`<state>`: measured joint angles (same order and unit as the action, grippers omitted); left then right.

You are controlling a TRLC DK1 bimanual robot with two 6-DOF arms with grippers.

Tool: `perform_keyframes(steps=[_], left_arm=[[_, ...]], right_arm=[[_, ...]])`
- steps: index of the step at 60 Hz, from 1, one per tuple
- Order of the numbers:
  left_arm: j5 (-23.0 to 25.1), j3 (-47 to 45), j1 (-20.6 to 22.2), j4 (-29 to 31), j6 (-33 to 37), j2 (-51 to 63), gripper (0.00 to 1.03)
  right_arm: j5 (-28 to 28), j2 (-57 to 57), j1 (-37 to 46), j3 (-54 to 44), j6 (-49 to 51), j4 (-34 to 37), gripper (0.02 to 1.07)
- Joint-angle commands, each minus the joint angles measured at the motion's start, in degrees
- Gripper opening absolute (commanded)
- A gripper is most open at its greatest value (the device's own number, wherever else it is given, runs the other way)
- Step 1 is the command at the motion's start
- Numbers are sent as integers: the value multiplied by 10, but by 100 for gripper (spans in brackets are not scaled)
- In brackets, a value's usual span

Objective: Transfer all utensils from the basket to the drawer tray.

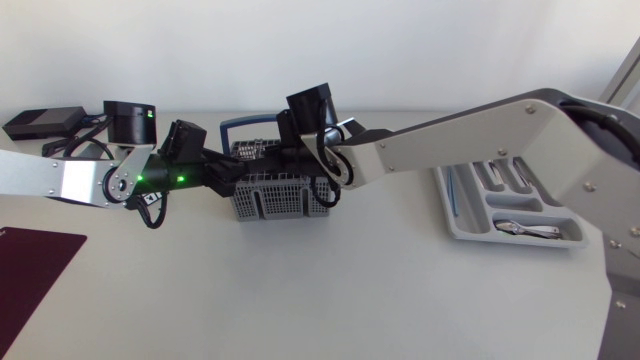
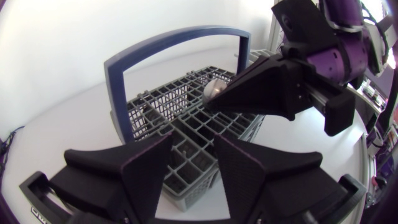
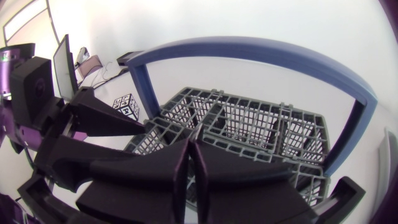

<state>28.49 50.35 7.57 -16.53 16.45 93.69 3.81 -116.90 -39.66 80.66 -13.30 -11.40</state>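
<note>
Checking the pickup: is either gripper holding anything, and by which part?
The right gripper seems pinched on a silver utensil in the basket, by its rounded end. The left gripper is open, holding nothing.

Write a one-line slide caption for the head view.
Left gripper and right gripper meet at the grey basket; the drawer tray already holds cutlery.

The basket stands on the worktop. Well apart to the basket's right lies the drawer tray, with utensils in its compartments. The left gripper sits at the basket's left wall and the right gripper hangs over its middle. Left of the basket and nearer the front lies a mat.
</note>
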Motion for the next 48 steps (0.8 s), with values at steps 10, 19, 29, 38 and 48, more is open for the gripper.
perform_keyframes(steps=[10,19,29,38,48], left_arm=[[7,-14,4,5,-3,-11,49],[7,-16,8,6,-3,-11,49],[7,-18,10,6,-2,-11,49],[6,-18,15,8,-2,-11,49],[6,-18,19,10,-2,-11,49]], right_arm=[[33,31,22,-9,-14,30,9],[59,45,30,-8,-32,46,9],[86,55,40,-2,-49,63,9],[110,57,44,15,-60,86,9],[124,70,44,36,-62,110,9]])
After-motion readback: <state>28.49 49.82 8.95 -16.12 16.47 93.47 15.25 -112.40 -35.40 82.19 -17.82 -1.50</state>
